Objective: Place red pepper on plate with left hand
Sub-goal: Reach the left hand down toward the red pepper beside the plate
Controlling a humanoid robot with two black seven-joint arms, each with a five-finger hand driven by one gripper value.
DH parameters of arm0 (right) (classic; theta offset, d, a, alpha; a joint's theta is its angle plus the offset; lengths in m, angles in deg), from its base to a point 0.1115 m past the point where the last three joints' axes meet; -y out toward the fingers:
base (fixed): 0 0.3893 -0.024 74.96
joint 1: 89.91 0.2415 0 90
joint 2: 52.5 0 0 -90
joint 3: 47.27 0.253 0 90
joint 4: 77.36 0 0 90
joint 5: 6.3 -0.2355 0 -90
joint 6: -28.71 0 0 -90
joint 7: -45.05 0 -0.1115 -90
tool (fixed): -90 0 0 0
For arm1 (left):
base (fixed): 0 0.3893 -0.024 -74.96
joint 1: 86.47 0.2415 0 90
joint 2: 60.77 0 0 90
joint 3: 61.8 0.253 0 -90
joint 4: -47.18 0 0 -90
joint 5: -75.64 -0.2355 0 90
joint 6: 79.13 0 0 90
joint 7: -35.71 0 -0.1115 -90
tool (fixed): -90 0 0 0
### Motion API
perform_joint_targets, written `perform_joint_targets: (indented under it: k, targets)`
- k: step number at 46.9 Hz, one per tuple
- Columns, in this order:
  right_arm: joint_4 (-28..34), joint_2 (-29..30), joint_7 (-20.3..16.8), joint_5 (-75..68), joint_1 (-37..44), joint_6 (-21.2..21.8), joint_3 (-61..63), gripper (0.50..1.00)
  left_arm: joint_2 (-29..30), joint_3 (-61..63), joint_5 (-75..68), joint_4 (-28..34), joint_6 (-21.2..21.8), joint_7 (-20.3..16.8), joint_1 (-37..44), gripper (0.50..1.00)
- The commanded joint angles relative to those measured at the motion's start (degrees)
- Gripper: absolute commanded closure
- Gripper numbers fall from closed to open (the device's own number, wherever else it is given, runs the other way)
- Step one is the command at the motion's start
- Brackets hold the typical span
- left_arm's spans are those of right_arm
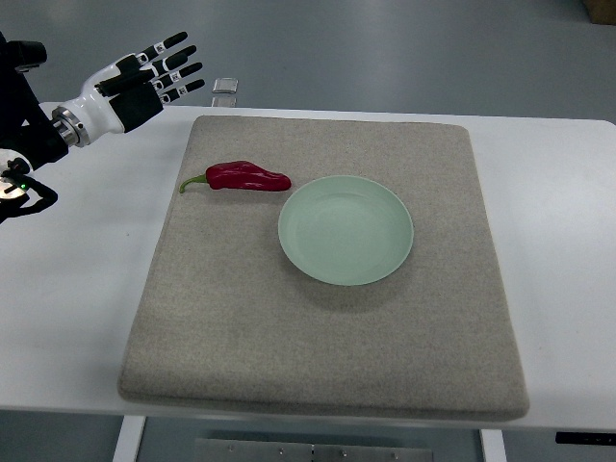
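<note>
A dark red pepper point(246, 177) with a green stem lies on its side on the grey mat point(318, 337), just left of a pale green plate point(346, 230). The plate holds nothing. My left hand point(159, 75) is at the upper left, above the table's far left corner, well up and left of the pepper. Its fingers are spread and hold nothing. The right arm does not show.
The mat lies on a white table point(72, 289). A small clear object point(225, 90) sits at the table's far edge beside my left hand. Grey floor shows beyond the table.
</note>
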State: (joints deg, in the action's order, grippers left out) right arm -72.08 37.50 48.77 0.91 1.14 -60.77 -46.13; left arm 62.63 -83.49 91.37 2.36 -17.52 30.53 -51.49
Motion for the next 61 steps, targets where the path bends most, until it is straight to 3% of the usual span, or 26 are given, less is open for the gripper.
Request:
perform_joint_targets:
  k: [1,26,49,61]
  targets:
    - [0.0,0.0,0.1,0.0,0.0,0.0,0.0,0.572,0.0,0.1,-0.1,0.0,-0.3,-0.1,0.0,0.504]
    - [0.0,0.0,0.0,0.0,0.0,0.0,0.0,0.572,0.3,0.4,-2.8,0.4,1.9,-1.5,-1.1,0.504]
    - [0.0,0.0,0.1,0.0,0.0,0.0,0.0,0.572,1.0,0.5,-52.4,0.4,2.7,-15.2,-4.8,0.506]
    - [0.0,0.0,0.1,0.0,0.0,0.0,0.0,0.572,0.3,3.2,-74.9,0.0,13.2,-17.1,-5.7,0.506]
